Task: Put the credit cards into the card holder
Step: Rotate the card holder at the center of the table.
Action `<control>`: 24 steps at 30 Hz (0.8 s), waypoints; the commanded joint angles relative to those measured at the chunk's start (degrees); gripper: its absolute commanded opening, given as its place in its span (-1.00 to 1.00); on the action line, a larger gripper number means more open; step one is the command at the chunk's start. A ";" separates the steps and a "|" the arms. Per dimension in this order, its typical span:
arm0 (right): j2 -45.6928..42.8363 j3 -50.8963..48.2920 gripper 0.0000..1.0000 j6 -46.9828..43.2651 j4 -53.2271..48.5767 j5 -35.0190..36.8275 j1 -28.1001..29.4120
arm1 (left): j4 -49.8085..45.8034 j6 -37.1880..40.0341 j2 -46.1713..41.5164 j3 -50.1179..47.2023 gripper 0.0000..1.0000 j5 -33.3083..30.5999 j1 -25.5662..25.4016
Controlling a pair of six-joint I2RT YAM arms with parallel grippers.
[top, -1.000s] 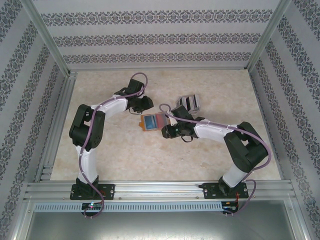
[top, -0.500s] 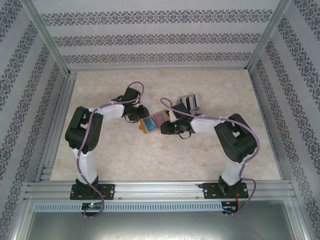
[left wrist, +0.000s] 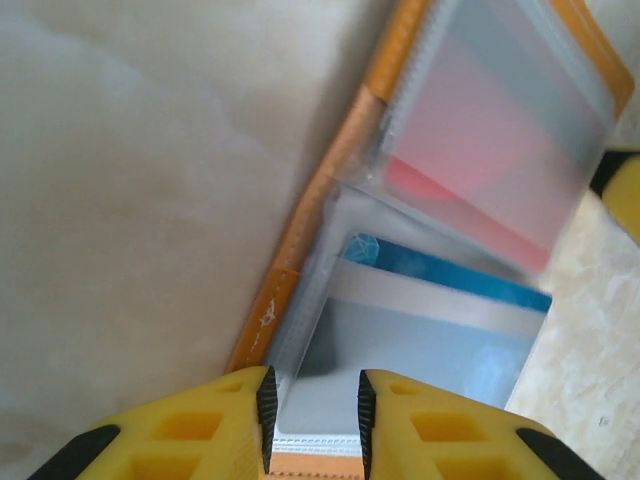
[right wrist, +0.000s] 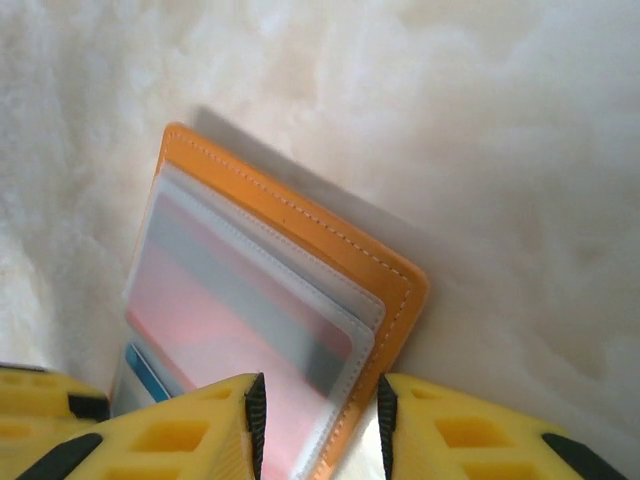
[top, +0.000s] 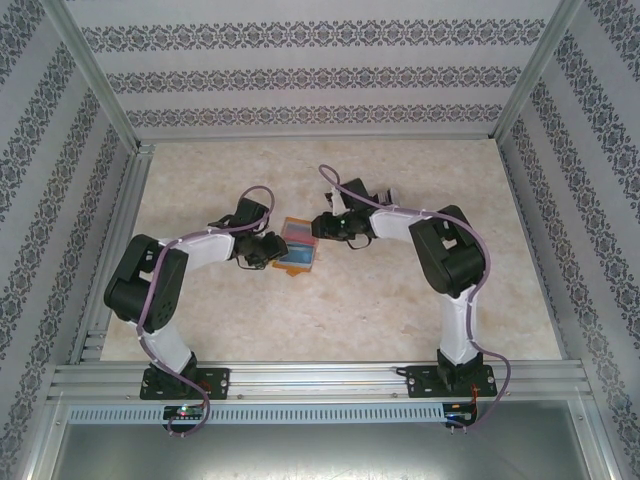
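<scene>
Both pairs of yellow fingers sat unclosed at the open card holder (top: 299, 244): left gripper (left wrist: 312, 415) on its near edge, right gripper (right wrist: 318, 425) opposite; arms hid the cards behind.

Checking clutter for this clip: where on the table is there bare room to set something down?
Bare: the far strip by the back wall, and the near stretch between the arm bases. Crowded: mid-table, where left gripper and right gripper flank the card holder.

The small orange square folding card holder (top: 299, 243) lies open mid-table between the grippers; left gripper (top: 274, 250) at its nine o'clock edge; right gripper (top: 320, 226) at its two o'clock edge.
</scene>
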 commanded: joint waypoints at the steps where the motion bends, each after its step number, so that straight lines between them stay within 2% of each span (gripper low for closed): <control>1: 3.21 4.63 -0.24 0.58 -2.72 -5.31 0.24 | 2.92 -4.01 -1.74 -2.28 -0.37 -1.17 -3.02; 6: 7.58 10.61 -0.25 0.50 -5.56 -10.80 1.35 | 4.04 -6.55 -1.64 -1.70 -0.38 -2.11 -6.90; 10: 11.60 16.91 -0.26 -0.96 -8.87 -15.26 2.37 | 1.41 -7.02 -0.25 1.90 -0.37 -3.45 -10.16; 14: 14.12 22.20 -0.26 -2.42 -11.69 -16.44 1.67 | 1.01 -8.39 -0.10 3.86 -0.38 -4.72 -11.75; 19: 11.94 23.25 -0.25 -2.47 -13.17 -16.07 -1.56 | -6.08 -5.38 -1.86 9.23 -0.37 -8.89 -11.57; 24: 5.14 20.59 -0.25 -3.46 -14.50 -14.48 -4.42 | -14.51 0.39 -1.26 18.01 -0.35 -13.63 -10.30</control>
